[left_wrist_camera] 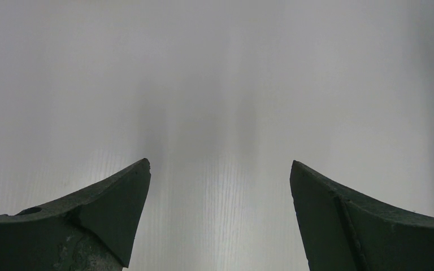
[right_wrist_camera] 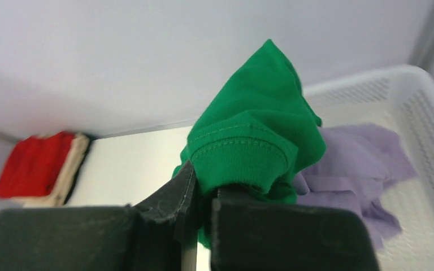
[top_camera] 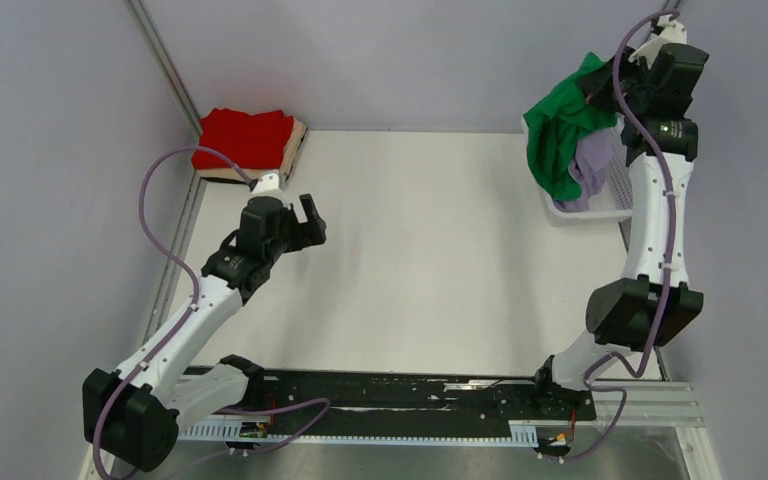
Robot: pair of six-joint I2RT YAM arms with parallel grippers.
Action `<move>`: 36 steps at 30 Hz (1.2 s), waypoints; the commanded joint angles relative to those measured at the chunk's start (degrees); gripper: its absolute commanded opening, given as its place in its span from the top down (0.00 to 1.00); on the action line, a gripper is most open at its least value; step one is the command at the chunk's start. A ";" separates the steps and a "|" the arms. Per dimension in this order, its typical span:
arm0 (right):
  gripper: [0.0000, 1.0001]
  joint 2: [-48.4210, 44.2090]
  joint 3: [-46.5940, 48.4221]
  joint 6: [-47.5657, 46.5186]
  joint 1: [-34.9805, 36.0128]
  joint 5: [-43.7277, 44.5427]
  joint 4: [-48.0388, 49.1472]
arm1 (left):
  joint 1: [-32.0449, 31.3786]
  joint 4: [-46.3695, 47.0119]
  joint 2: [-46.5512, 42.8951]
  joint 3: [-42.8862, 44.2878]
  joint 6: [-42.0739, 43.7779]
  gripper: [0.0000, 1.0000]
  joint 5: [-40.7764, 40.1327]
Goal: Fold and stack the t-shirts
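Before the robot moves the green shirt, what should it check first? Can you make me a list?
1. Right gripper pinching the green t-shirt: ok, shut on a stitched edge.
2. Green t-shirt free of the basket: cannot tell, it hangs by the rim.
3. Lavender t-shirt lying in the basket, not gripped: ok.
4. Left gripper open and empty: ok.
5. Table bare in the middle for spreading: ok.
6. Red t-shirt folded on the tan t-shirt in the far left corner: ok.
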 commanded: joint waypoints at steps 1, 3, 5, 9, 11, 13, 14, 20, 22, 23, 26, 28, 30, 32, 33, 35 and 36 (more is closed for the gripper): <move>1.00 -6.54 0.05 1.01 6.66 -15.51 6.12 | -0.24 -0.16 -2.36 -0.88 -1.00 0.00 -2.03; 1.00 -7.66 0.83 0.11 10.93 -18.35 6.30 | -0.24 -0.86 -2.86 -1.15 -1.27 0.00 -2.92; 1.00 -8.51 1.26 -0.22 15.88 -19.82 7.22 | -0.24 -1.91 -3.31 -1.06 -1.33 0.00 -3.92; 1.00 -9.40 1.62 -1.10 21.36 -18.09 9.51 | -0.24 -3.40 -4.67 -1.20 -1.52 0.00 -5.22; 1.00 -9.33 1.51 -1.47 21.91 -15.17 10.02 | -0.24 -3.72 -5.48 -1.43 -1.68 0.00 -5.49; 1.00 -9.34 0.94 -1.96 21.93 -9.72 10.03 | -0.24 -4.01 -6.16 -1.73 -1.93 0.00 -5.67; 1.00 -9.36 0.36 -2.50 21.89 -6.87 9.98 | -0.26 -4.03 -6.35 -1.77 -2.02 0.00 -5.77; 1.00 -10.34 -2.46 -6.96 21.20 9.08 9.89 | -0.24 -4.61 -5.90 -1.32 -2.02 0.00 -5.89; 1.00 -10.41 -2.43 -7.49 20.00 14.48 9.76 | -0.24 -4.55 -5.39 -1.10 -2.19 0.00 -5.91; 1.00 -10.37 -2.08 -7.54 19.04 16.38 9.75 | -0.24 -4.52 -4.93 -0.86 -2.30 0.00 -5.91; 1.00 -10.42 -0.84 -6.87 15.20 19.11 9.74 | -0.24 -4.31 -3.77 -0.34 -2.41 0.00 -5.77; 1.00 -10.41 -0.21 -4.69 10.44 17.26 9.77 | -0.24 -3.99 -2.79 0.00 -2.65 0.00 -5.73; 1.00 -9.98 0.85 -2.57 6.29 16.98 9.74 | -0.24 -3.63 -1.72 0.54 -2.86 0.00 -5.66; 1.00 -8.36 3.68 -1.07 2.98 17.84 9.68 | -0.24 -3.40 -0.53 1.13 -3.00 0.00 -5.45; 1.00 -7.10 5.36 -0.54 1.39 18.40 9.70 | -0.24 -3.29 0.31 1.38 -2.99 0.00 -5.29; 1.00 -3.34 9.91 0.46 -1.51 20.55 9.63 | -0.24 -3.11 1.59 2.07 -2.98 0.00 -5.22; 1.00 -1.61 11.99 1.04 -2.79 21.28 9.58 | -0.24 -3.05 2.40 2.52 -3.09 0.00 -5.22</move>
